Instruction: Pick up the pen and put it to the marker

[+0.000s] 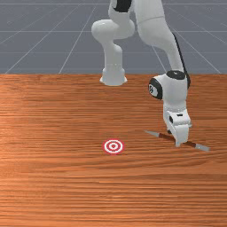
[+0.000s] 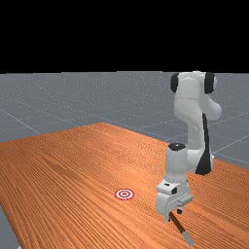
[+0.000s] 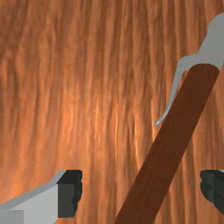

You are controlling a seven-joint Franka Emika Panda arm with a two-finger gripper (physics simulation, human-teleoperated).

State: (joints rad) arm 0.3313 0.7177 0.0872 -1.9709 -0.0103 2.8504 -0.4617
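Pen: on the tabletop (image 1: 53,186), slanting across the gap of my hand (image 2: 174,215) as I look down, nearer neither front nor far view's marker (image 1: 113,146) than its tip.
My fingers (image 3: 68,192): wide apart, holding nothing.
Barrel: a smooth, dark brown rod.
Clip (image 3: 178,74): thin, curved, grey.
Tabletop: streaky orange-brown wood.
Marker: flat, red and white rings.
Tip (image 1: 151,132): tapered, grey, toward the front view's left and slightly up.Pen (image 3: 175,131): on the tabletop (image 1: 53,186), crossing aslant beneath the gap in my hand (image 2: 174,215).
My fingers (image 3: 68,192): wide apart, holding nothing.
Barrel: smooth, round, dark brown.
Clip (image 3: 178,74): thin, curved, grey.
Tabletop: streaky orange-brown wood.
Marker (image 1: 113,146): flat, red and white rings.
Tip (image 1: 151,132): grey, tapered, toward the front view's left.
Long axis: slants down to the front view's right.

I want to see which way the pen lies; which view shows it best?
The front view: the pen shows both ends past the gripper. The far view shows a grey end and some barrel; the wrist view, a close stretch with the clip.
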